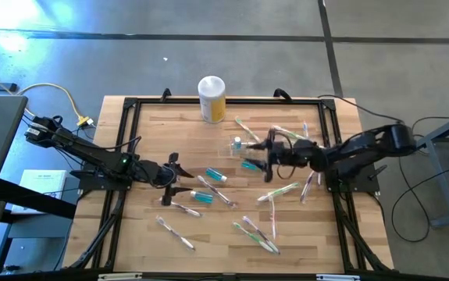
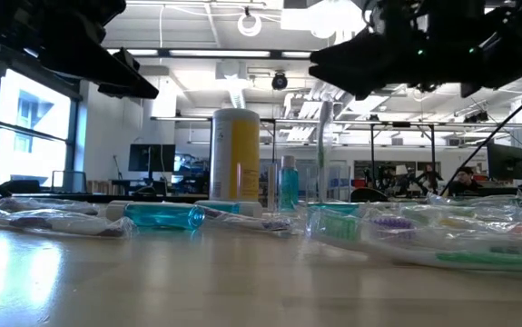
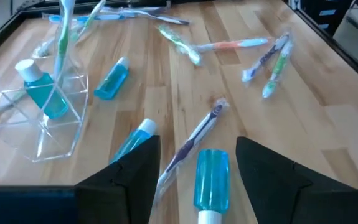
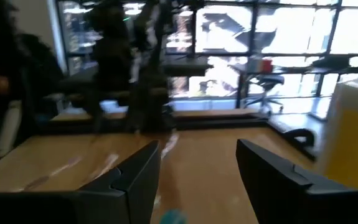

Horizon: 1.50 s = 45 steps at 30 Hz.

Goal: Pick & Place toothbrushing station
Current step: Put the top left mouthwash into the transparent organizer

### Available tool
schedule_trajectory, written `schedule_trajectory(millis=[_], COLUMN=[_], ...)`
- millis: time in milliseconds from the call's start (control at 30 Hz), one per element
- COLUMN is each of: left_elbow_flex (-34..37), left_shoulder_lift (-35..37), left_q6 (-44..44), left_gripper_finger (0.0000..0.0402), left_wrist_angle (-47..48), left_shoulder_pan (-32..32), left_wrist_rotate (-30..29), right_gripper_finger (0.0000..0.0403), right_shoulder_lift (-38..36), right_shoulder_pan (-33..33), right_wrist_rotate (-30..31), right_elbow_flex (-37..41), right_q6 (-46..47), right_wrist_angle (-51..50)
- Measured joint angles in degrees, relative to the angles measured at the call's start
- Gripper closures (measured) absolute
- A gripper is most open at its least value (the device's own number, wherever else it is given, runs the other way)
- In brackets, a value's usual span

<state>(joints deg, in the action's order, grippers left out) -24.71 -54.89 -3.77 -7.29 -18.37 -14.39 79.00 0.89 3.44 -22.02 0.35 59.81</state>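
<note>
The left gripper [image 1: 179, 173] hovered with fingers apart above loose blue tubes, well to one side of the toothbrushing station [image 3: 38, 115]. That clear holder stood upright mid-surface, already stocked. Just beside it, the right gripper [image 1: 269, 160] hung, fingers apart and empty; judging by this, another brush needs fetching next.

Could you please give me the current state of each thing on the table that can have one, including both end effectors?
Toothbrushing station: upright on the table, holding a blue bottle and a toothbrush.
Yellow canister: upright, white lid on.
Blue tube: lying flat, below the left end effector's fingers, not gripped.
Left end effector: open, raised over the table.
Right end effector: open, holding nothing, raised beside the station.
</note>
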Motion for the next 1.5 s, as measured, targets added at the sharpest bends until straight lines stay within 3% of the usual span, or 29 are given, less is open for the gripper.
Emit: schedule_trajectory(millis=[200,367,500,700,867,1067,1300,1500], left_elbow_flex=[0.0,-2.8,-10.1,-23.6,-32.4,-34.7,-34.6,-34.6], left_shoulder_lift=[-1.8,-5.5,-9.6,-17.2,-25.1,-31.9,-37.1,-40.6], left_q6=[-1.0,3.1,5.8,3.9,5.7,15.9,19.0,20.4], left_gripper_finger=[0.0199,0.0199,0.0199,0.0199,0.0199,0.0199,0.0199,0.0199], left_wrist_angle=[-2.1,-4.1,3.7,24.2,31.8,30.1,23.2,21.3], left_shoulder_pan=[0.0,0.0,0.1,2.8,7.4,11.2,14.5,16.7], left_wrist_rotate=[-0.1,-0.1,-1.7,-3.1,-1.3,2.0,6.0,11.5], right_gripper_finger=[0.0200,0.0200,0.0200,0.0199,0.0200,0.0199,0.0200,0.0200], right_shoulder_lift=[-1.4,-1.4,-1.4,-1.4,-1.4,-1.3,-1.3,-1.3], right_shoulder_pan=[-7.9,-14.4,-18.2,-19.3,-19.3,-21.3,-24.9,-25.3], right_wrist_rotate=[-0.5,-0.5,-0.5,-0.5,-2.0,-1.2,5.0,5.6], right_elbow_flex=[0.0,0.0,0.0,0.0,0.0,0.0,0.0,0.0], right_q6=[1.5,1.5,-1.5,-3.9,-4.3,-2.1,-2.2,-1.9], right_wrist_angle=[-5.0,-5.0,-4.7,-4.3,-4.6,-4.7,-5.1,-4.9])
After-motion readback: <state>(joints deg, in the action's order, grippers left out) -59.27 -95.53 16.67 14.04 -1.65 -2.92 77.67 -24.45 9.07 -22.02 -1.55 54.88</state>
